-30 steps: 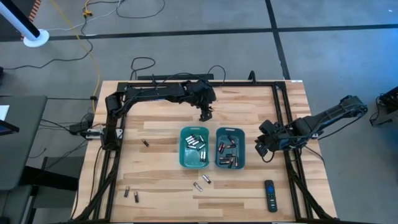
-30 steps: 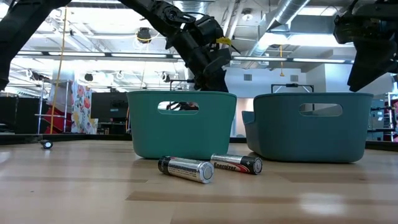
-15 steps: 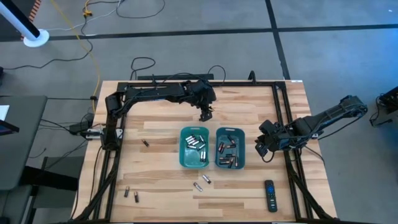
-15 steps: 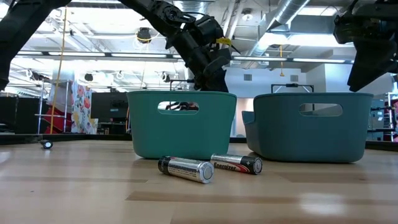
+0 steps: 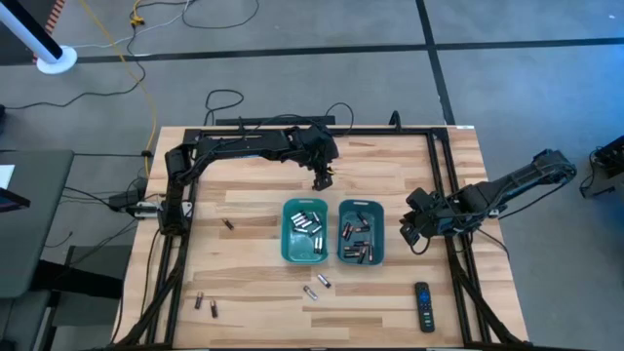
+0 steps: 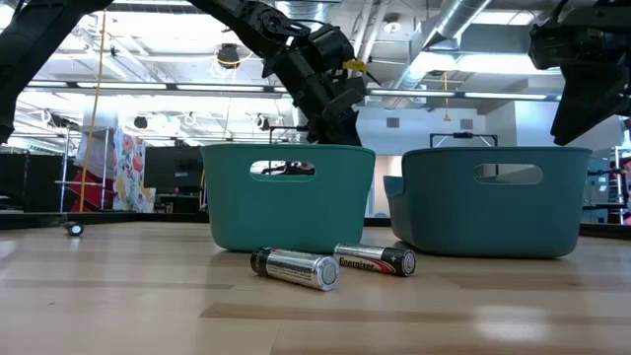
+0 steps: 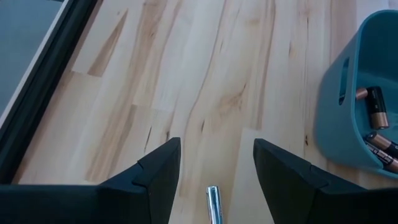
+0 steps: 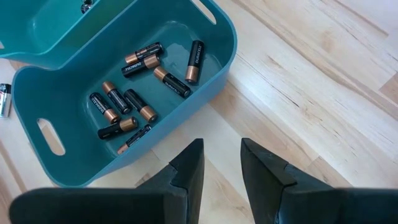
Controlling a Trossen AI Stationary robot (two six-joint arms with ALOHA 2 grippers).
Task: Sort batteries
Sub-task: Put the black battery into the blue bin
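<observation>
Holding left gripper (image 5: 323,181) behind the bins, fingers spread and empty over a silvery battery (image 7: 213,203) I judge my next pick; right gripper (image 5: 413,232) waits beside the dark-cell bin (image 5: 376,230), fingers apart, empty

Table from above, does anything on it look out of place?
Yes: a black remote control lies near the front right corner, the only thing that is not a battery. A few batteries also lie loose outside the two teal bins.

Batteries (image 5: 316,285) lie scattered on wood, others sorted inside bins (image 5: 304,255).
</observation>
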